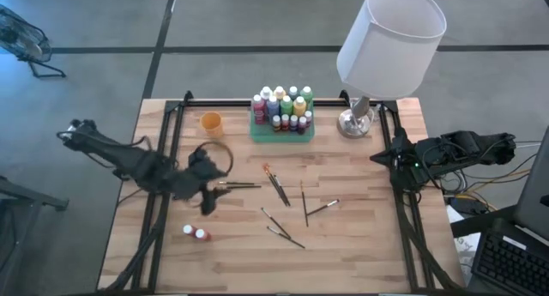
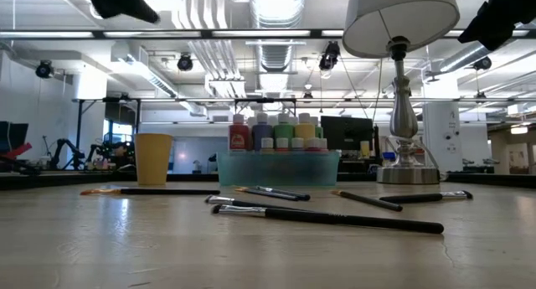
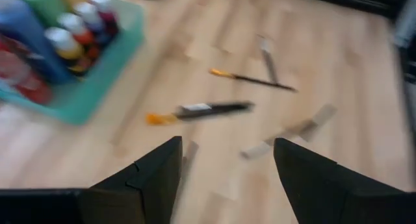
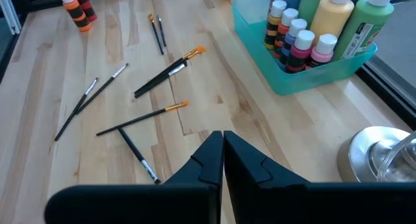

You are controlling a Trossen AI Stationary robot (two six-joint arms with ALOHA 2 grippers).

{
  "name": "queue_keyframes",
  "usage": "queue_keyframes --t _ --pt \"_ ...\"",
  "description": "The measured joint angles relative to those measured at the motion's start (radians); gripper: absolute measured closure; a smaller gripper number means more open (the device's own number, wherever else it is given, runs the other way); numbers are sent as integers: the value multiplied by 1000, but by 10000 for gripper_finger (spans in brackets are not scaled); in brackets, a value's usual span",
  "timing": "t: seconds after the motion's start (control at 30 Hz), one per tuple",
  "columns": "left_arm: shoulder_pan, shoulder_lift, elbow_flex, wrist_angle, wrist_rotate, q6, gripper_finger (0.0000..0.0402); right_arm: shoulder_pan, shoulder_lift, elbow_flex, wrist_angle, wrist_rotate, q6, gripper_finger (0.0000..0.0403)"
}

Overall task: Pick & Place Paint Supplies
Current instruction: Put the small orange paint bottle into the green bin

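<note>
Overhead, table-level, two wrist views

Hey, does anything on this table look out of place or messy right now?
Yes. Several paintbrushes lie scattered at odd angles mid-table, and two small bottles lie apart near the front left, away from the green tray holding the other bottles. Nothing looks spilled.

Left hand (image 3: 224, 175) open, right hand (image 4: 223, 156) closed

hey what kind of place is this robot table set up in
Probably a robotics lab or open workshop. The low view shows exposed ceiling ducts and strip lights above equipment stands. The wooden table holds a tray of paint bottles, loose paintbrushes and a lamp.
</note>
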Motion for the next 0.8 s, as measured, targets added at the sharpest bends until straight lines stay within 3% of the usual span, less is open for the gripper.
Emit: queue_keyframes --t 0.23,0.43,0.8 --pt "-269 -15 0 -66 -85 -184 154 0 0 0 0 0 0 394" --pt "-454 -6 -10 -86 -80 -295 154 0 0 0 0 0 0 394" --pt "-660 35 -12 -156 -60 -400 154 0 0 0 0 0 0 394"
